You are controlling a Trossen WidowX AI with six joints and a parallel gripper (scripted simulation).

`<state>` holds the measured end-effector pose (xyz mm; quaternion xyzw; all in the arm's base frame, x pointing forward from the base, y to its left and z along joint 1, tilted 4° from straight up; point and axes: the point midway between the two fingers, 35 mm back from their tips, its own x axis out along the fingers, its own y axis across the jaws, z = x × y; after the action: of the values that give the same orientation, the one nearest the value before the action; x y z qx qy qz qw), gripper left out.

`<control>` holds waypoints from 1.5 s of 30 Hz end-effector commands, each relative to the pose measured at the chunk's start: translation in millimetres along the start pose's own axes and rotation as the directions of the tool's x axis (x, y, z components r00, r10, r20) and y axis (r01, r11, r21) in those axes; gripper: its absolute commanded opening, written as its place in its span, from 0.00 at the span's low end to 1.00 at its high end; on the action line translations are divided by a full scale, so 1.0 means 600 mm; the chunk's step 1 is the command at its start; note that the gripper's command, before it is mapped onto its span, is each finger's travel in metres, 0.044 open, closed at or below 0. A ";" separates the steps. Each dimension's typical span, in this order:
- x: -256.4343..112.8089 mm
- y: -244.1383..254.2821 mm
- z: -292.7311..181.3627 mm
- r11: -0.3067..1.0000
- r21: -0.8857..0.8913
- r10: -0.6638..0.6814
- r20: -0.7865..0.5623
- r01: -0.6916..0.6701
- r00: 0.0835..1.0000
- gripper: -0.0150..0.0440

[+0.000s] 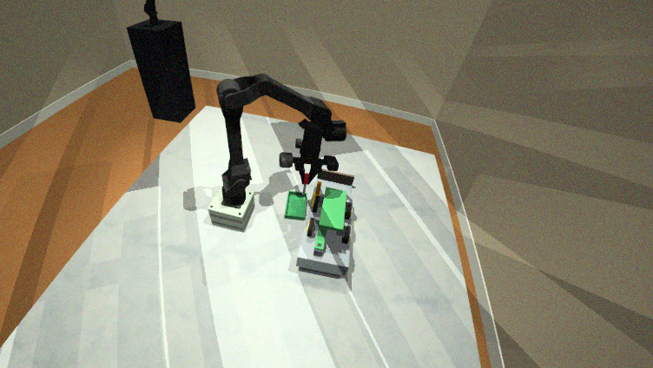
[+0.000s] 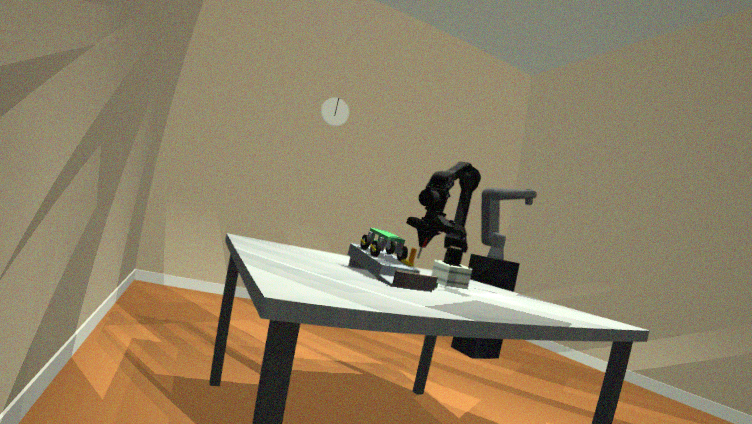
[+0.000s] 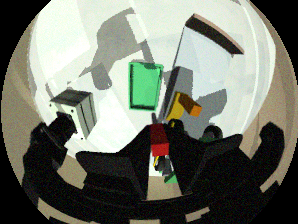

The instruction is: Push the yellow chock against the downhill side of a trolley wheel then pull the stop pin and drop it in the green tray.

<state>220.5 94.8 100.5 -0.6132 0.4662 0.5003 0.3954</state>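
Note:
My gripper (image 1: 306, 179) (image 2: 423, 244) (image 3: 155, 127) is shut on the red head of the stop pin (image 1: 306, 176) (image 2: 425, 241) (image 3: 159, 136). The pin's grey shaft points down, close to the green tray (image 1: 295, 207) (image 3: 145, 89); whether its tip is over the tray is unclear. The green trolley (image 1: 333, 208) (image 2: 387, 234) stands on the grey ramp (image 1: 333, 261) (image 3: 204, 52). The yellow chock (image 1: 313, 201) (image 2: 411, 257) (image 3: 174, 107), with its orange handle upright, is at the downhill side of the trolley's lower wheel on the tray side. They seem to touch; the contact is not clear.
A brown board (image 1: 336, 177) (image 2: 414, 280) (image 3: 214, 34) stands across the ramp's low end. A green bracket (image 1: 319, 241) sits at the uphill end, without the pin. The arm's pale base (image 1: 231, 213) (image 2: 451, 273) (image 3: 75, 112) is beyond the tray from the ramp.

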 end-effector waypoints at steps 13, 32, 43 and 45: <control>-0.001 0.003 -0.003 0.885 -0.456 -0.066 0.075 0.093 0.995 0.25; 0.000 0.003 -0.010 0.496 -0.848 -0.061 0.179 0.185 0.982 0.25; 0.000 0.003 -0.013 0.230 -0.943 -0.061 0.232 0.240 0.971 0.25; 0.000 0.003 -0.013 0.230 -0.943 -0.061 0.232 0.240 0.971 0.25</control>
<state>220.7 85.9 101.6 -0.7294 -0.0200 0.6835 0.0192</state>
